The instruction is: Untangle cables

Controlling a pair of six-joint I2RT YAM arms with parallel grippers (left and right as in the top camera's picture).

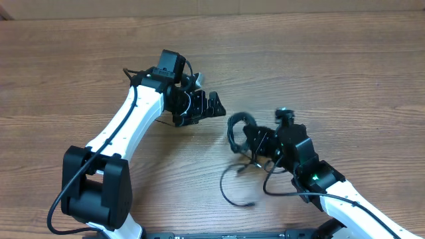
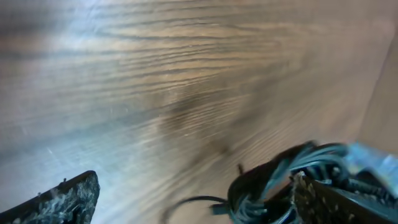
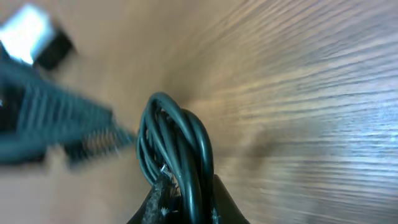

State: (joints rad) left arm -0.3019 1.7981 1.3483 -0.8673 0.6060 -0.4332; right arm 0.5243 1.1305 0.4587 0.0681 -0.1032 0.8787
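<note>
While the right pincer (image 1: 257, 141) was clamped shut on the bunched-up part of the cables (image 1: 234, 129), the left pincer (image 1: 202, 109) sat just beside that bundle with its jaws wide apart, gripping nothing. So I'd call this the pull-apart step, with only 1 side anchored.

The bundle was held well above the bench (image 1: 332, 60), between the 2 pincers. The loose strands (image 1: 226, 189) trailed down onto the wood, and 1 of them ended in a small plug end (image 1: 251, 204).

Next move, I reckon: the left side needs to close on 1 single loop and draw it away from the right. That looked tricky, because the right wrist view showed the loops (image 3: 180, 143) packed tight together. The trailing strands also lay close by the right arm (image 1: 332, 192), so they could snag. Both wrist views were blurry, so I can't say more.
</note>
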